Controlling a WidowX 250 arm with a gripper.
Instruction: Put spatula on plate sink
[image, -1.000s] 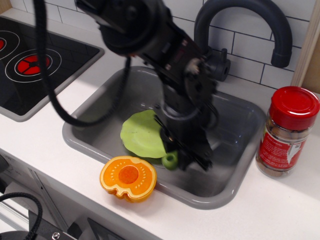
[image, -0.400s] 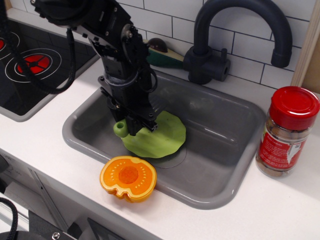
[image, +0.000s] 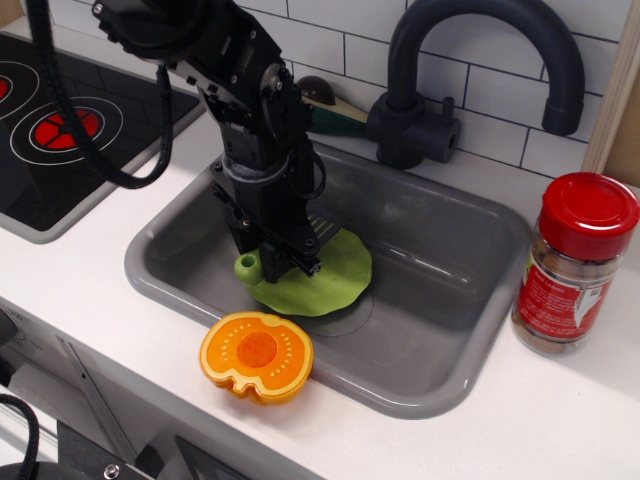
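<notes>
The grey sink (image: 440, 290) holds the light green plate (image: 338, 277) on its floor, left of centre. My gripper (image: 279, 260) points down over the plate's left part. It is shut on the spatula. The spatula's lime-green handle end (image: 248, 267) sticks out to the left at the plate's edge. Its dark slotted blade (image: 322, 229) shows to the right of the fingers, just above the plate's far rim. I cannot tell whether the spatula touches the plate.
An orange halved-fruit toy (image: 256, 355) lies on the counter at the sink's front edge. A red-lidded spice jar (image: 575, 265) stands right of the sink. The dark faucet (image: 480, 25) arches over the back. A black stovetop (image: 60, 125) is on the left. A green toy (image: 330, 105) lies behind the arm.
The arm swung from the plate's right side to its left side, carrying the spatula. In the last moment it shifted slightly right and lower over the plate.
</notes>
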